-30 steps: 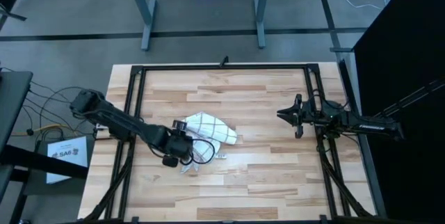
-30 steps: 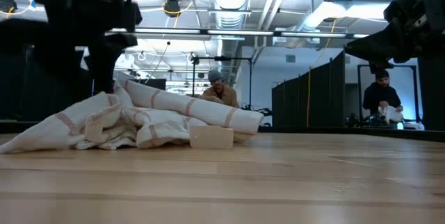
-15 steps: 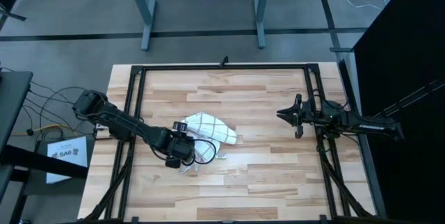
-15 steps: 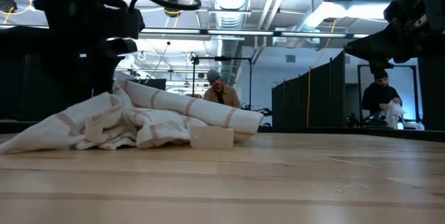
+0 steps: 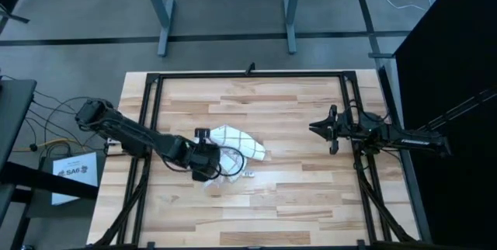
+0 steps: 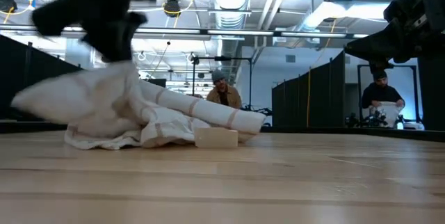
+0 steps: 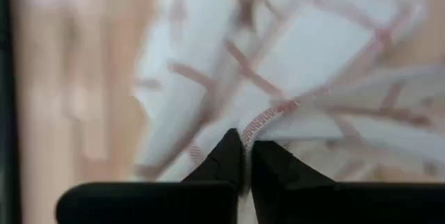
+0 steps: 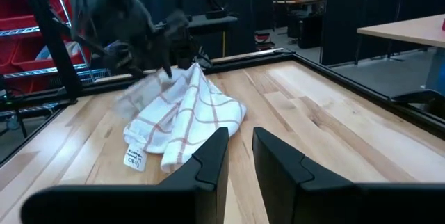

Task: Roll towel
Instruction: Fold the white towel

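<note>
The towel (image 5: 237, 143), white cloth with a thin reddish-dark grid, lies bunched up a little left of the table's middle. In the low view its bulk (image 6: 181, 123) rests on the wood while its left end is raised. My left gripper (image 5: 208, 164) stands at the towel's near left side, shut on the cloth (image 7: 313, 43). My right gripper (image 5: 313, 128) hovers above the table's right half, well clear of the towel (image 8: 184, 109). Its fingers (image 8: 240, 156) stand a little apart with nothing between them. My left gripper (image 7: 247, 156) pinches a hemmed edge of the towel (image 7: 268, 115) between its two fingertips; one layer or several, I cannot tell. It comes at the cloth from above (image 6: 118, 50). The held end hangs below the fingers, clear of the table, and the rest of the towel lies on the wood.
A black frame rail (image 5: 151, 118) runs around the tabletop. A white sewn-in label (image 6: 215, 138) sticks out at the towel's near side. Bare wood (image 5: 287, 161) lies between the towel and my right gripper. People (image 6: 224, 92) stand in the room beyond the table.
My left gripper has shut on the towel's edge and has risen, shifting a little toward the table's far edge and right. The towel's left end, which lay flat on the wood, is now lifted clear; the rest has stayed where it was.
</note>
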`<action>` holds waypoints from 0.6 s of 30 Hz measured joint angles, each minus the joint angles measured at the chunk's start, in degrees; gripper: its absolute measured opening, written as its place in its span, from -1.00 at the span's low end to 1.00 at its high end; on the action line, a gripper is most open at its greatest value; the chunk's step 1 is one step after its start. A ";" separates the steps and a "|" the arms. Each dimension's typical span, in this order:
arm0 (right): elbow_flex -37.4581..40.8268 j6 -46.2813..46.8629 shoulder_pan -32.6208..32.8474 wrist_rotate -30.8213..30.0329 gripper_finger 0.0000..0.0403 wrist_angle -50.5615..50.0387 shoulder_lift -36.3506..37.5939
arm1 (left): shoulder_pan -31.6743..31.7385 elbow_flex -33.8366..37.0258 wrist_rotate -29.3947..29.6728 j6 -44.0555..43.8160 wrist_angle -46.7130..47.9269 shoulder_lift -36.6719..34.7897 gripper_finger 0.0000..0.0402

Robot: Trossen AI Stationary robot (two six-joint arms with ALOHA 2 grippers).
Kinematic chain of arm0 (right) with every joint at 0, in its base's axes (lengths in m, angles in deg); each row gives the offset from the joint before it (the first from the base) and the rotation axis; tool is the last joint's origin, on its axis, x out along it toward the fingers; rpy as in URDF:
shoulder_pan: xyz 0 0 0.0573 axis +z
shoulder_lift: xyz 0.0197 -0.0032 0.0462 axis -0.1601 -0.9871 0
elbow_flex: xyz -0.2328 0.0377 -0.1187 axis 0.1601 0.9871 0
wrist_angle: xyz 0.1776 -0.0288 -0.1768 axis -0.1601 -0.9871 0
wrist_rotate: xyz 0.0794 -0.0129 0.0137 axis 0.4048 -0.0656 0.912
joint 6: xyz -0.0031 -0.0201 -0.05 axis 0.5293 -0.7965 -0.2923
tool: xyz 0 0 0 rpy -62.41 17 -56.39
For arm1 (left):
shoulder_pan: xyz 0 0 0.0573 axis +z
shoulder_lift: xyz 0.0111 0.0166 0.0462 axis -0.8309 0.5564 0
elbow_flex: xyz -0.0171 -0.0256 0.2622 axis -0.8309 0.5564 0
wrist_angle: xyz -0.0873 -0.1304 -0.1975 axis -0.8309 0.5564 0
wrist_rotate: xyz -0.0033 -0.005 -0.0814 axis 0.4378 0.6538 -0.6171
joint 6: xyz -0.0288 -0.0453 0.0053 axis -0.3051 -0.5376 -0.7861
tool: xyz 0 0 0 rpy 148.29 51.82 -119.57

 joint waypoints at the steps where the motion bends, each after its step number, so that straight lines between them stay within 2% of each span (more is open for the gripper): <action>1: 0.02 0.24 0.00 0.00 -0.72 0.00 -0.06 | 0.55 -0.46 0.95 0.36 -0.32 -1.29 -0.99; 6: 0.03 2.69 0.04 0.00 -0.72 0.10 -2.98 | 5.67 -0.74 4.10 0.71 -0.91 -7.18 -1.00; 10: 0.35 4.62 0.29 0.02 -0.72 2.67 -8.84 | 10.47 -0.74 4.98 2.84 -1.29 -9.96 -1.00; 14: 0.31 4.70 1.22 0.00 -0.72 16.02 -18.32 | 14.28 -0.72 4.98 6.69 -4.45 -11.12 -1.00; 18: 0.25 3.21 2.02 -0.31 -0.72 30.28 -31.51 | 17.10 -0.72 4.89 10.32 -9.28 -11.44 -1.00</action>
